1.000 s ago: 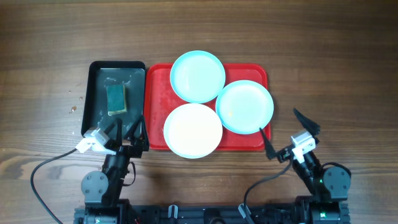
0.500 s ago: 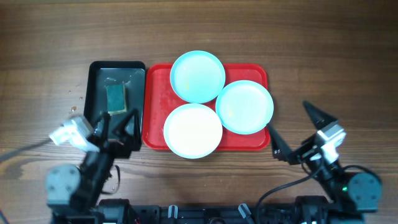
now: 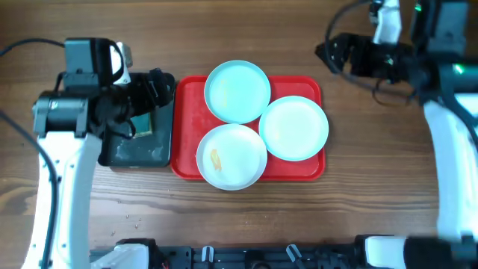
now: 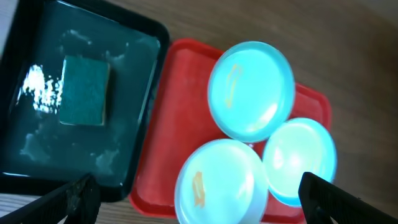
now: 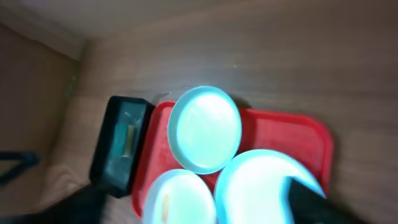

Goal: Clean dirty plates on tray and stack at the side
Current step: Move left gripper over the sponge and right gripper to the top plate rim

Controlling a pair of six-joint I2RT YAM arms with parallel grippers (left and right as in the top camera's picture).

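Note:
The red tray (image 3: 187, 112) holds three plates. A pale turquoise plate (image 3: 237, 91) sits at the back, another turquoise plate (image 3: 293, 128) at the right, and a white plate (image 3: 231, 156) with a yellowish smear at the front. My left gripper (image 3: 149, 93) hangs open and empty above the black tray, left of the red tray. My right gripper (image 3: 336, 56) is open and empty, high above the table behind the tray's right corner. The left wrist view shows the gripper (image 4: 198, 182), the smeared back plate (image 4: 252, 90) and the white plate (image 4: 221, 183). The right wrist view is blurred; it shows the gripper (image 5: 193, 193) and all three plates.
A narrower black tray (image 3: 119, 153) lies left of the red tray, wet inside, with a green sponge (image 3: 142, 123) in it. The sponge also shows in the left wrist view (image 4: 86, 90). Small specks lie on the wood near the front left (image 3: 131, 219).
Both arms have risen from the table's front edge. The left one moved up over the black tray, the right one to the far right back. A yellow smear now shows on the white plate.

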